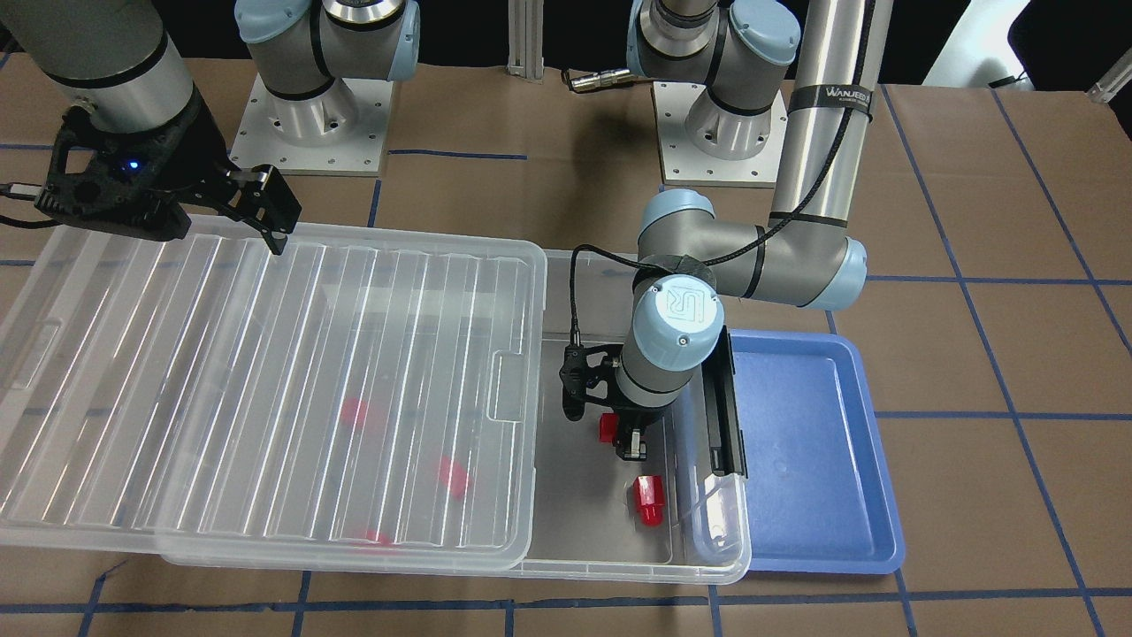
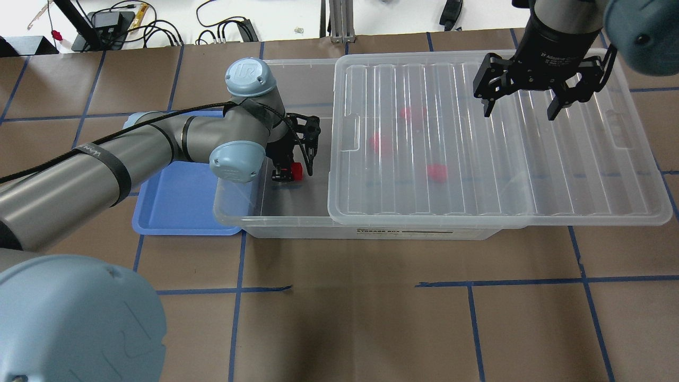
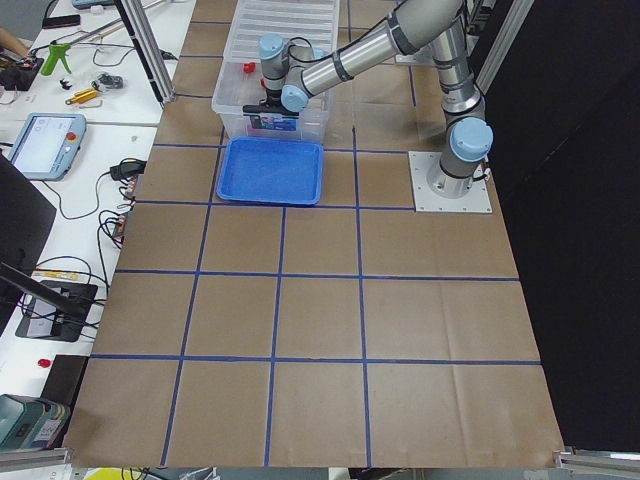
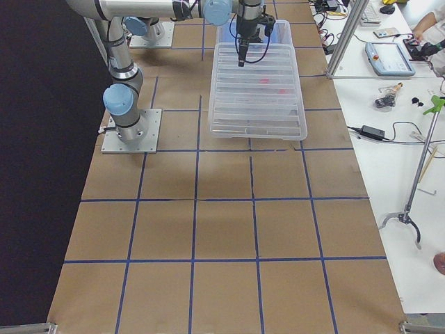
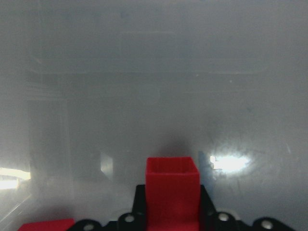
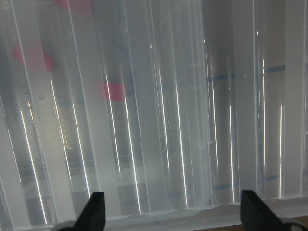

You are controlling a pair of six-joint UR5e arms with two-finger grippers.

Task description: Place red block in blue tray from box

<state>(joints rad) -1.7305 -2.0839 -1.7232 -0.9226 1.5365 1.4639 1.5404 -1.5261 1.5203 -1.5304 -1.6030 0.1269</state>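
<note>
My left gripper (image 1: 630,442) reaches down into the uncovered end of the clear box (image 1: 707,553), shut on a red block (image 1: 607,427). The left wrist view shows that block (image 5: 172,185) between the fingers, just above the box floor. A second red block (image 1: 648,501) lies loose on the floor close by. Three more red blocks (image 2: 379,142) show blurred under the ribbed lid (image 2: 477,159). The blue tray (image 1: 805,442) lies against the box's open end and holds nothing. My right gripper (image 2: 522,111) hangs open above the lid's far edge.
The lid is slid sideways, covers most of the box and overhangs it on my right. A black clip latch (image 1: 727,416) stands on the box wall between the left gripper and the tray. Brown paper with blue tape lines covers the table (image 2: 371,318).
</note>
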